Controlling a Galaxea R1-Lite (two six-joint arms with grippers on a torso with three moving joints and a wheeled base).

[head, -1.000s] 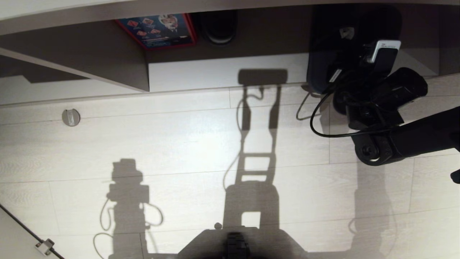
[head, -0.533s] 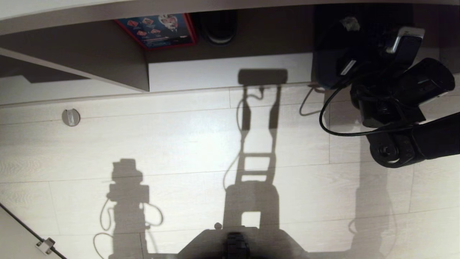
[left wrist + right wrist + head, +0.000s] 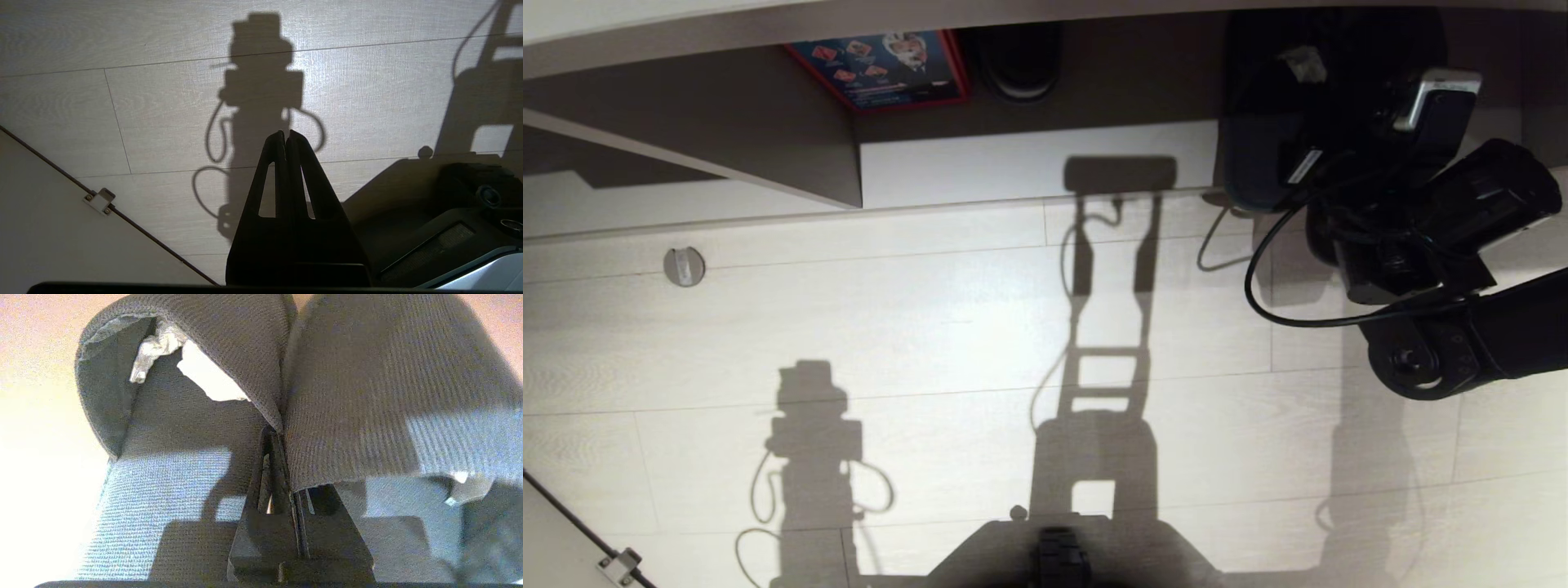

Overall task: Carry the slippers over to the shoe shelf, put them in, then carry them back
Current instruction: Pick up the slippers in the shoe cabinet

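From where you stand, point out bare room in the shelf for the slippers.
The pale base board lies bare between the slanted divider and the slippers, which the shut right gripper pinches at the shelf's right end. The back is crowded: a red-edged box and a small black object.

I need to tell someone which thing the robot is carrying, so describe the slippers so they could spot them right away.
Look at the shoe shelf along the far edge of the pale floor, then at its right end, where the right gripper is shut on the slippers. They are a dark, ribbed fabric pair pinched together, unlike the red-edged blue box further left.
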